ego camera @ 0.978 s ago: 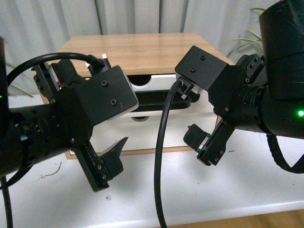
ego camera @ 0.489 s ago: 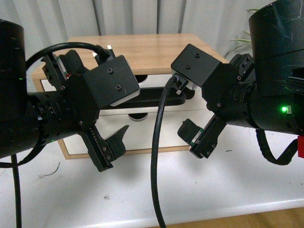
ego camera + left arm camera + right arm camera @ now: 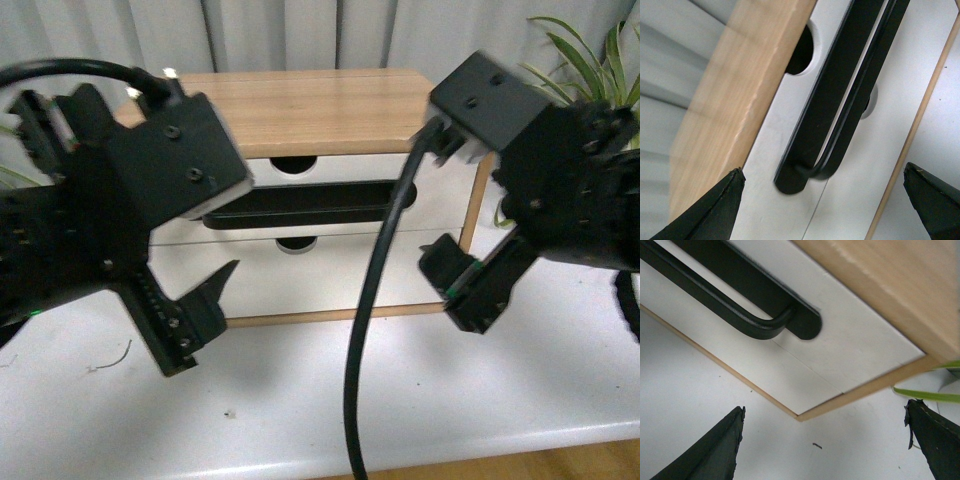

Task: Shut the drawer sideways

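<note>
The drawer (image 3: 330,170) is the upper white front in the wooden cabinet (image 3: 320,105), with a long black bar handle (image 3: 300,205) and a semicircular notch (image 3: 285,165). It looks flush with the cabinet. My left gripper (image 3: 170,190) is open in front of the cabinet's left half, and my right gripper (image 3: 475,185) is open by its right edge. Neither touches anything. In the left wrist view the open gripper (image 3: 822,167) frames the end of the handle (image 3: 840,90) on the drawer (image 3: 785,130). In the right wrist view the open gripper (image 3: 825,405) faces the cabinet's lower corner, below the handle (image 3: 740,295).
A plain white lower drawer (image 3: 330,270) with its own notch sits under the handled one. The cabinet stands on a white table (image 3: 300,400). A green plant (image 3: 590,50) is at the right. A black cable (image 3: 370,330) hangs in front, and curtains are behind.
The handled drawer front stood out from the cabinet and now looks flush. Both grippers have moved outward, the left one to the left and the right one to the right.
</note>
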You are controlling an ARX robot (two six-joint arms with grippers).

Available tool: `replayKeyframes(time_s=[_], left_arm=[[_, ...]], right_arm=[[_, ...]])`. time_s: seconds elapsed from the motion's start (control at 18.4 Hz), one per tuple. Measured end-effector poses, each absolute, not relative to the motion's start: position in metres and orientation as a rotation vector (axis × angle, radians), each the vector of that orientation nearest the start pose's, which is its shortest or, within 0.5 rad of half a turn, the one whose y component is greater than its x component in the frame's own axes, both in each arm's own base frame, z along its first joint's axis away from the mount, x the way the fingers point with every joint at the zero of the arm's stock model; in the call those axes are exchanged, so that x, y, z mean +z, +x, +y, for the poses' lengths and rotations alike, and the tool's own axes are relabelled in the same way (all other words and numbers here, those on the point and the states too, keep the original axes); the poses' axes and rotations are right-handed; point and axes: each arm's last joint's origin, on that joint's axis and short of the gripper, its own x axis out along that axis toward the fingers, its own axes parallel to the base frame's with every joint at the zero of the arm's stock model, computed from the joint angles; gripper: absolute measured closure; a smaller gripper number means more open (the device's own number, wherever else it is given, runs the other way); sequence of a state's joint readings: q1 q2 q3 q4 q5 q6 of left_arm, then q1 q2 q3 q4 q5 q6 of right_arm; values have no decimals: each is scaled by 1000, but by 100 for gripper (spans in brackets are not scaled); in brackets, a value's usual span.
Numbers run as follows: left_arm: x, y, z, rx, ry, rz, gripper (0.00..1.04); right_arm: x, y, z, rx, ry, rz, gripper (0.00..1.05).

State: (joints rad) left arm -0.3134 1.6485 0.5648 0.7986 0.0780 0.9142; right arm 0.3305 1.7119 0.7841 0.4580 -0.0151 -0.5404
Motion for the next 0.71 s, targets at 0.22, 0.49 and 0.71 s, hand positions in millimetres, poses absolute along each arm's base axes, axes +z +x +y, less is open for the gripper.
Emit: replayKeyframes(time_s=[0.22,0.49,0.71], left_arm=[[169,217,-60,-430,717,144,7],[180,152,-26,-284,407,164,7],[177,122,-4,-156,134,125,7]], right_arm=[[183,243,76,299,-453,343,7],[192,171,49,82,-301,304,7],[195,143,40,-49,-129,231,7]])
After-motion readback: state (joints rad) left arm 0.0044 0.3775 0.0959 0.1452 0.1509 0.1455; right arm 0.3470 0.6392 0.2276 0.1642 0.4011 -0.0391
